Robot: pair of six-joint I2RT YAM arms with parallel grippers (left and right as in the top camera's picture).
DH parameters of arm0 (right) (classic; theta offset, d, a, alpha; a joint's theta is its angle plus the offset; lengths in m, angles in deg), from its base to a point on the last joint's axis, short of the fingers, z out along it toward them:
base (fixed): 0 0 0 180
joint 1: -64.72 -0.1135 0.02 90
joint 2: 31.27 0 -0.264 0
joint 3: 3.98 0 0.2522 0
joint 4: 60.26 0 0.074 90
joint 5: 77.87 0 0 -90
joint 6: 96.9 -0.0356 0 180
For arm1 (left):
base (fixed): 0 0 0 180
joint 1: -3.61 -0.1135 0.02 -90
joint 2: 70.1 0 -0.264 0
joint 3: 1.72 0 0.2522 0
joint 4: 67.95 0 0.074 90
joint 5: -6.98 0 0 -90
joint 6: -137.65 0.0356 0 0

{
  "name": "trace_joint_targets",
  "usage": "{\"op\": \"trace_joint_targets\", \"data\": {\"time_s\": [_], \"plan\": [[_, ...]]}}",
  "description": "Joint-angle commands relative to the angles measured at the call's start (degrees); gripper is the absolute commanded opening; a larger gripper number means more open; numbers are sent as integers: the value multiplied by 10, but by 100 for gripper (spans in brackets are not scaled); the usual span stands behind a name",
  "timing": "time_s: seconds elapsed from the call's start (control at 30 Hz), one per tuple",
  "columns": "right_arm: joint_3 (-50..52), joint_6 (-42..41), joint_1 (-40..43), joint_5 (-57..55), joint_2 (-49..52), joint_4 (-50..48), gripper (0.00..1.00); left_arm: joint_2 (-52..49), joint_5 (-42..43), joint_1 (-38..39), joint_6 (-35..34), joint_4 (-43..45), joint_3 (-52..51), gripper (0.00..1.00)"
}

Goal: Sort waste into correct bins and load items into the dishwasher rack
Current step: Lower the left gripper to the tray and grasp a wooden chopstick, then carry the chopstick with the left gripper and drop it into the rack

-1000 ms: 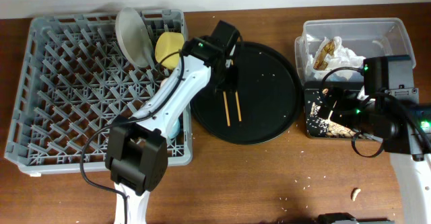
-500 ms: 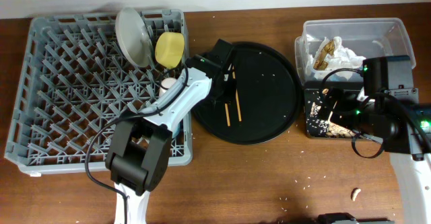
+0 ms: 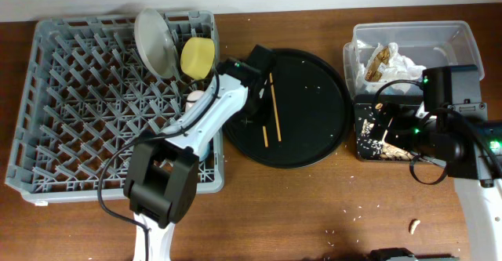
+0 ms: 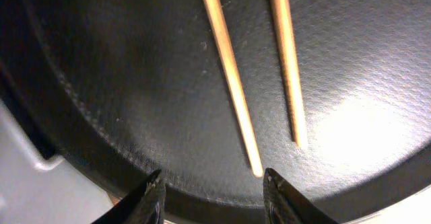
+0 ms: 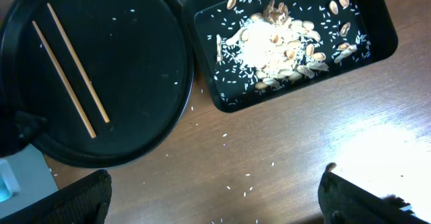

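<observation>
**On the round tray: chopsticks loose, both grippers empty**

On the large round black tray point(image 3: 314, 139), the two chopsticks point(image 3: 275, 108) lie flat, side by side. The left gripper point(image 4: 213, 177) hangs low over the tray's rim, its fingers apart with nothing between them; one chopstick end lies just ahead of the tips. The right gripper point(image 5: 215, 173) hovers over the table beside the shallow black tray point(image 5: 367, 52) holding food scraps point(image 5: 269, 46), its fingers spread wide and empty. The plate point(image 3: 153, 41) and yellow bowl point(image 3: 198, 56) stand in the dishwasher rack point(image 3: 78, 96).
</observation>
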Motion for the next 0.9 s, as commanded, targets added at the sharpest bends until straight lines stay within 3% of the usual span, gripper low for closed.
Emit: {"op": "trace_joint_targets", "data": {"time_s": [0.0, 0.2, 0.67, 0.87], "plan": [[-6, -3, 4, 0, 2, 2, 99, -1, -5, 5, 35, -46, 78, 43], [-6, -3, 4, 1, 2, 2, 99, -1, -10, 6, 57, -113, 172, 41], [-6, -2, 4, 2, 2, 8, 99, -121, -30, 13, 63, -105, 172, 41], [-6, -2, 4, 2, 2, 8, 99, -143, -30, 14, 52, -86, 171, 36]]}}
